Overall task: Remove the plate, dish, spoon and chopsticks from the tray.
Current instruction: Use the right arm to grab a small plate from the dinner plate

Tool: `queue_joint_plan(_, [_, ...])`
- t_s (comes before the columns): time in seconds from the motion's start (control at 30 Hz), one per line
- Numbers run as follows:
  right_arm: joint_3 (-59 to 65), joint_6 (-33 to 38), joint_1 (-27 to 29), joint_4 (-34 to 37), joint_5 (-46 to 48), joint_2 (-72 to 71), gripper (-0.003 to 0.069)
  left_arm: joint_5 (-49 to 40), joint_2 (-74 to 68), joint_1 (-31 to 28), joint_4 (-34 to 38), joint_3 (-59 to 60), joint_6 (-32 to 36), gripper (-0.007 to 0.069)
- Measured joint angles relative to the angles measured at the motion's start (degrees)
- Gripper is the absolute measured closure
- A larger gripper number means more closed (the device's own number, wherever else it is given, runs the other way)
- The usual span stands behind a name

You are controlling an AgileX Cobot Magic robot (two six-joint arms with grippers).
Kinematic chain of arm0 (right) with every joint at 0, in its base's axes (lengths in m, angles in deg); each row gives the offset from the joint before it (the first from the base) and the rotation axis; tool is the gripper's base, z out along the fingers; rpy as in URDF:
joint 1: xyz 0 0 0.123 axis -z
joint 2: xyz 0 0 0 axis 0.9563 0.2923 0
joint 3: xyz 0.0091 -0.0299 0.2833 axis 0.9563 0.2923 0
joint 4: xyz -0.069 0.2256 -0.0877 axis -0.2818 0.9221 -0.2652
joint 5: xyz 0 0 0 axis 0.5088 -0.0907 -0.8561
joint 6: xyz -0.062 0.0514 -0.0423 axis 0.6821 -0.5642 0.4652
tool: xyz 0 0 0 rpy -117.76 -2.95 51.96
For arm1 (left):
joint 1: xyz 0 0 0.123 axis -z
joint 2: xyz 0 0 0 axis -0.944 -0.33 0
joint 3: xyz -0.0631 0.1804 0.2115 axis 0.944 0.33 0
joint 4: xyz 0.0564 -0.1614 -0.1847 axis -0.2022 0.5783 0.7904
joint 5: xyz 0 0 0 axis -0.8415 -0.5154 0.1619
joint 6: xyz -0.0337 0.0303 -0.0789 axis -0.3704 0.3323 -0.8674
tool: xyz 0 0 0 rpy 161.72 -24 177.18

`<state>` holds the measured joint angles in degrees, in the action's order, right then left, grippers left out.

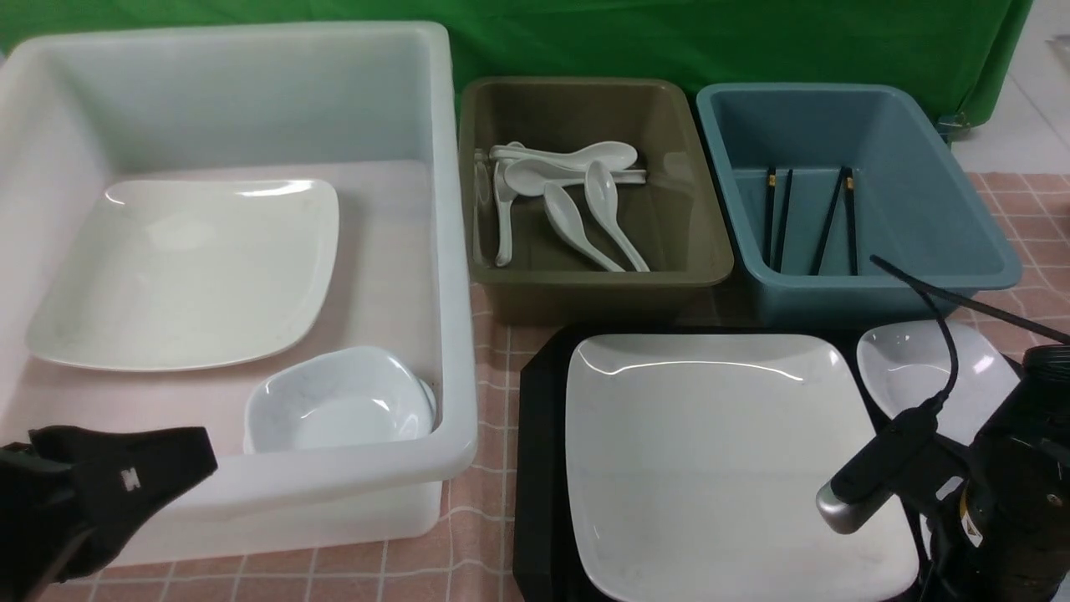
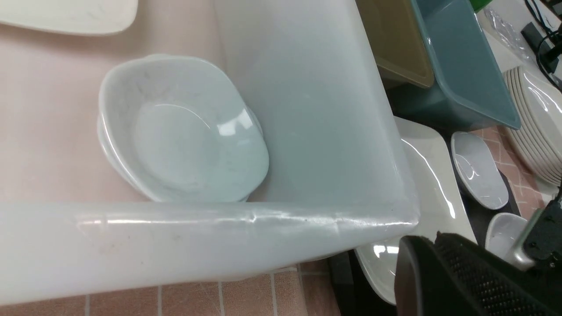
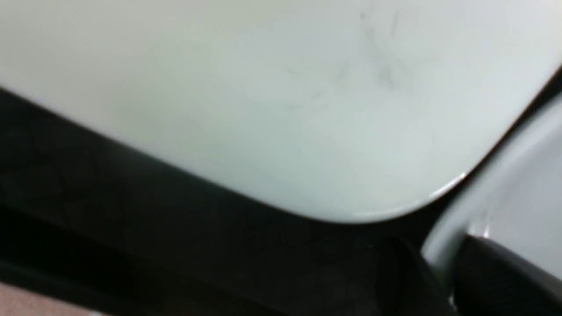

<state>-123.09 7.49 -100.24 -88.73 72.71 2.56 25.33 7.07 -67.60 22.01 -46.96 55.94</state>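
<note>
**Tray** [image 1: 539,468], black: at 5 o'clock in the front view.
**Plate** [image 1: 727,451], white, square: lies flat on the middle of the tray.
**Dish** [image 3: 505,197], small, white: on the tray at the plate's 4 o'clock, just beside its rounded corner.
**Right pincer** [image 3: 434,267]: one finger on either side of this dish's rim; too blurred to tell whether they pinch it.
**Second dish** [image 1: 928,368]: on the tray at the plate's 2 o'clock.
**Left pincer** [image 1: 196,456]: closed and empty, at 8 o'clock in front of the white tub [image 1: 456,251], well apart from the plate.
</note>
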Motion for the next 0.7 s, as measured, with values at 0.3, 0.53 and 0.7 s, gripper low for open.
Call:
queue_joint_plan(0.3, [-0.4,0.5,-0.1,0.2,2.0,-5.4,0.0506,0.0,0.0,0.0,0.0,0.0,0.3,0.0603])
queue_joint_plan(0.53, [-0.4,0.9,-0.2,0.1,5.1,-14.7,0.0545,0.0,0.0,0.0,0.0,0.0,0.3,0.0600])
queue_joint_plan(0.7, [-1.2,0.9,-0.2,0.2,6.7,-20.4,0.0568,0.0,0.0,0.0,0.0,0.0,0.3,0.0594])
